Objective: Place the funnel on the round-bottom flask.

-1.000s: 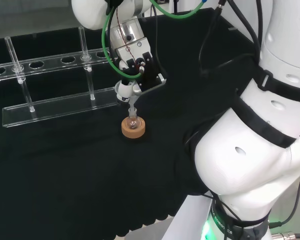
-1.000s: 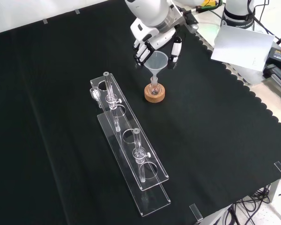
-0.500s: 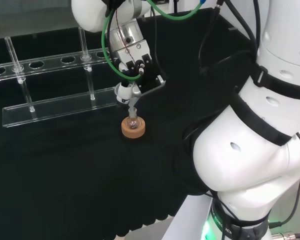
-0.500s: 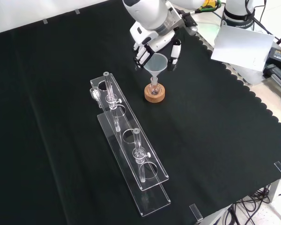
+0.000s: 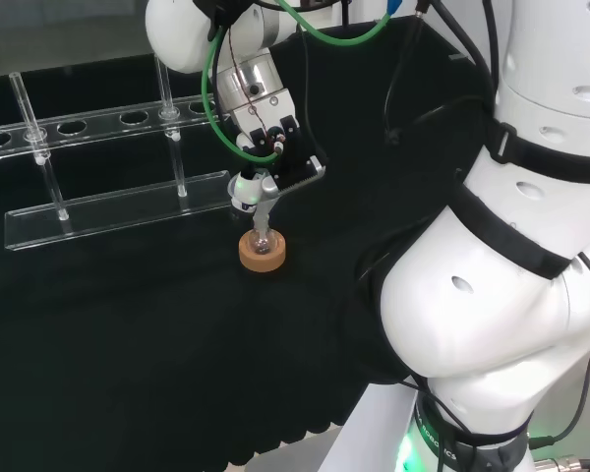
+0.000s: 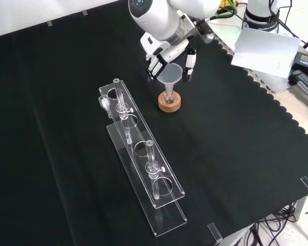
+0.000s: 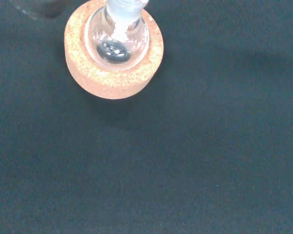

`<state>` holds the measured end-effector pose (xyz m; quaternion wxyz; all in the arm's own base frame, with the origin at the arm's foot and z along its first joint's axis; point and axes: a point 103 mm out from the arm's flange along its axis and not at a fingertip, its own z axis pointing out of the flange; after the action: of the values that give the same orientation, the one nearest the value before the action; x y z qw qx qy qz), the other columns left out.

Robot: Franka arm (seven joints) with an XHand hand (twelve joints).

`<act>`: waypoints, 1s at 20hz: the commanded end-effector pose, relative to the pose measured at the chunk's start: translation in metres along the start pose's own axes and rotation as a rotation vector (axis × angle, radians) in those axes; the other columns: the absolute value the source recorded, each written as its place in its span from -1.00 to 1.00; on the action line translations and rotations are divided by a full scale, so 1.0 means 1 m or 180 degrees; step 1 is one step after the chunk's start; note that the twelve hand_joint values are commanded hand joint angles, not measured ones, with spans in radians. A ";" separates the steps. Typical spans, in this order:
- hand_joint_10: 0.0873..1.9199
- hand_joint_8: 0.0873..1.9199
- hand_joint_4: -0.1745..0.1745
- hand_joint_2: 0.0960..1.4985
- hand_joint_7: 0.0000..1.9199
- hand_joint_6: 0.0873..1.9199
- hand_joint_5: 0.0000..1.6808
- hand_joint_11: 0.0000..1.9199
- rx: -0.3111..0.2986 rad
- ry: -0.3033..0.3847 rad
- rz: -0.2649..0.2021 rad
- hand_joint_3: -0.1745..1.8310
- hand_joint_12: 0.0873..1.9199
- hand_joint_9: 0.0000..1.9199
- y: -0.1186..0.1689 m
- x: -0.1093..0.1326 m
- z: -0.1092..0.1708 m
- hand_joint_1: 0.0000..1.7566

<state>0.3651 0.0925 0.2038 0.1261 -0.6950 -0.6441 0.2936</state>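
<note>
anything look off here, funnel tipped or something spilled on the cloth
Nothing stands out. The funnel sits upright with its stem in the neck of the flask, which rests squarely in its cork ring. The hand is around the funnel's cone. The cloth around it looks dry and clean.

From where I stand, no lettering, number or sign can be made out on anything on the bench. The white sheet (image 6: 262, 48) lying past the scalloped edge of the black cloth (image 6: 236, 154) in the front view looks blank. The dark box (image 6: 305, 64) beside it carries a strip of print too small to read.
</note>
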 end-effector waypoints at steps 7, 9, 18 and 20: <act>-0.42 -0.29 -0.36 0.32 -0.70 -1.00 -0.42 -0.58 0.0050 0.0003 -0.0018 -1.00 0.35 -0.42 -0.001 0.005 0.001 -0.13; -0.41 -0.30 -0.36 0.31 -0.75 -1.00 -0.45 -0.60 0.0031 0.0019 -0.0037 -1.00 0.37 -0.45 -0.002 0.005 0.001 -0.14; -0.25 -0.57 -0.36 0.20 -1.00 -1.00 -0.70 -0.78 0.0035 0.0095 -0.0092 -1.00 0.46 -0.79 -0.005 0.003 0.000 -0.25; -0.24 -0.61 -0.35 0.18 -1.00 -1.00 -0.72 -0.79 0.0056 0.0099 -0.0103 -1.00 0.47 -0.81 -0.006 0.003 0.001 -0.27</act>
<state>0.3609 0.0965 0.2055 0.1430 -0.6888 -0.6507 0.2859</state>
